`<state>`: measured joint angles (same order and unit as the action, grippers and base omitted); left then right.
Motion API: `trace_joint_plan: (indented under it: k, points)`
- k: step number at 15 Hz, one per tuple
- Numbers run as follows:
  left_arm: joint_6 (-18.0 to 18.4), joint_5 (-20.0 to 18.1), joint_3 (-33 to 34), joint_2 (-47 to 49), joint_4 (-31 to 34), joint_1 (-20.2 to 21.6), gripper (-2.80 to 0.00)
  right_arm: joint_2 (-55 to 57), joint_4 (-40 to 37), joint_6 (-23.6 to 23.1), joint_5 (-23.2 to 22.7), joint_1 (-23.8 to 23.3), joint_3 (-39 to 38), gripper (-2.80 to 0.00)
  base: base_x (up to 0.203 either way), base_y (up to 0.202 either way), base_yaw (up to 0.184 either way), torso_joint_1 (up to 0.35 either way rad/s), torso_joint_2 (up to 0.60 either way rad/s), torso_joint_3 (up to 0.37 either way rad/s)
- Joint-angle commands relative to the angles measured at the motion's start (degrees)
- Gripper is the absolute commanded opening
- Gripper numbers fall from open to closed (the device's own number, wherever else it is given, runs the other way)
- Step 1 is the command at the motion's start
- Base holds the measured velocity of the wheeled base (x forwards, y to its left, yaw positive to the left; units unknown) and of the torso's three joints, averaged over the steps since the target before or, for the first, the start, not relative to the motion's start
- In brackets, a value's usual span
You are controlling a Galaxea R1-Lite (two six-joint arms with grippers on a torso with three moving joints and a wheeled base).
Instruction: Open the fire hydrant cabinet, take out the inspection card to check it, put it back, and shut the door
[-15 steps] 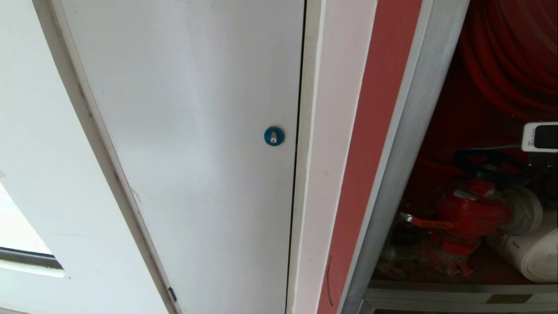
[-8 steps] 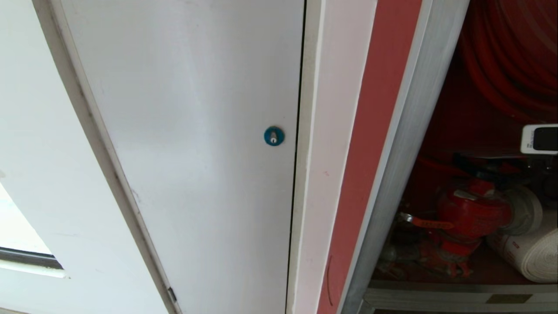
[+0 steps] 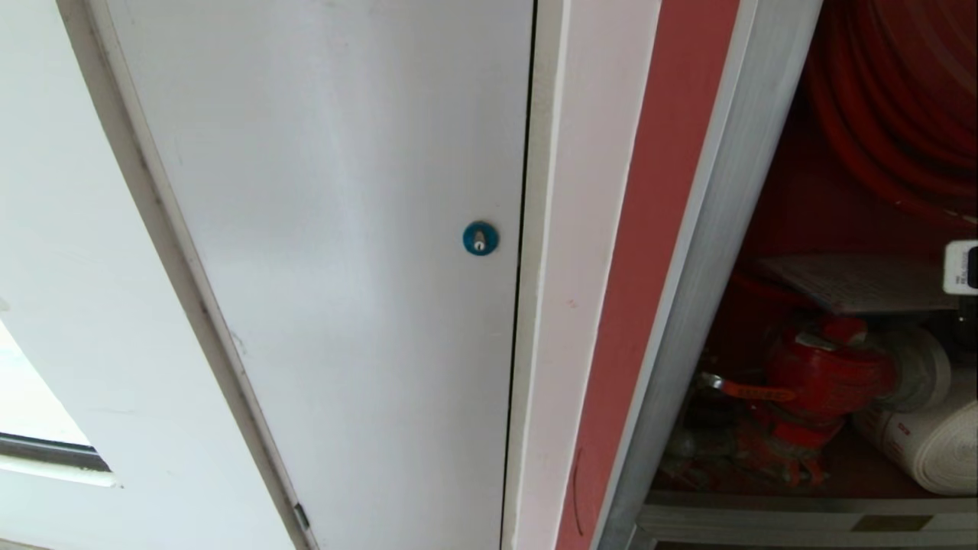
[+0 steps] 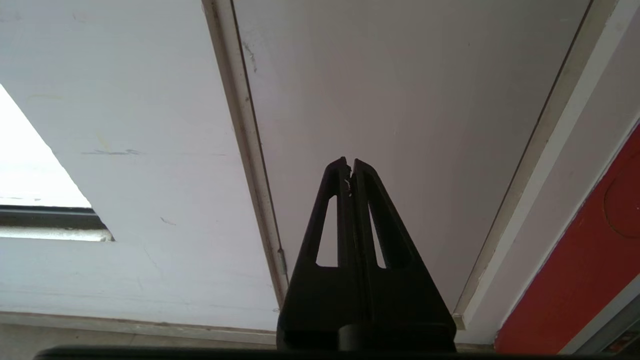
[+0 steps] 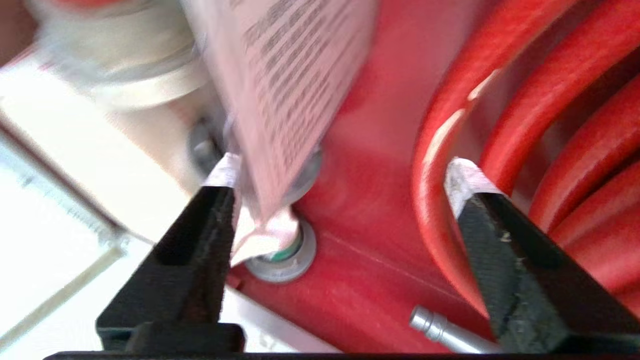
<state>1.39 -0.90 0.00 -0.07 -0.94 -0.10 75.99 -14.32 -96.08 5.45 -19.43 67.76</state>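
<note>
The fire hydrant cabinet (image 3: 710,252) stands open at the right, showing its red inside; the door is out of view. The inspection card (image 3: 856,283), a white sheet with fine text, lies tilted above the red valve (image 3: 825,374). In the right wrist view my right gripper (image 5: 345,172) is open wide inside the cabinet. The card (image 5: 290,75) hangs blurred beside one finger (image 5: 220,200), well apart from the other. A white casing of the right hand (image 3: 964,267) shows at the head view's right edge. My left gripper (image 4: 350,162) is shut and parked before the white panel.
A plain white panel (image 3: 344,229) with a blue round lock (image 3: 480,238) fills the left. Red hose coils (image 3: 894,99) hang above the valve, and a rolled white hose (image 3: 932,451) lies at the lower right. A silver fitting (image 5: 440,325) juts near the gripper.
My right gripper has opened and let go of the card. The card, edge-on before, now shows its face above the valve. The white casing has slid right and down.
</note>
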Motion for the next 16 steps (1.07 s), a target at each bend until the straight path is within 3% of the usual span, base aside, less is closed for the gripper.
trace_joint_plan:
  k: [1,7,8,12,16]
  points:
    - [0.0,0.0,0.4,0.0,0.0,0.0,-2.80,-2.9,-1.6,-1.1,0.0,-0.1,-0.7,0.00,0.000,0.000,0.000,0.000,0.00,0.000]
    - [0.0,0.0,0.4,0.0,0.0,0.0,-2.80,-9.8,-3.8,-2.9,-0.6,0.0,-6.9,0.00,0.000,0.000,0.000,0.000,0.00,0.000]
    - [0.0,0.0,0.4,0.0,0.0,0.0,-2.80,-11.4,-3.8,-2.9,-1.6,0.0,-8.3,-2.80,0.000,0.000,0.000,0.000,0.00,0.000]
    - [0.0,0.0,0.4,0.0,0.0,0.0,-2.80,-17.3,-4.4,-2.8,-2.5,0.0,-10.5,-2.80,0.000,0.000,0.000,0.000,0.00,0.000]
    - [0.0,0.0,0.4,0.1,0.0,0.0,-2.80,-22.4,-10.2,-2.6,-5.3,0.4,-10.6,-2.80,0.000,0.000,0.000,0.000,0.00,0.000]
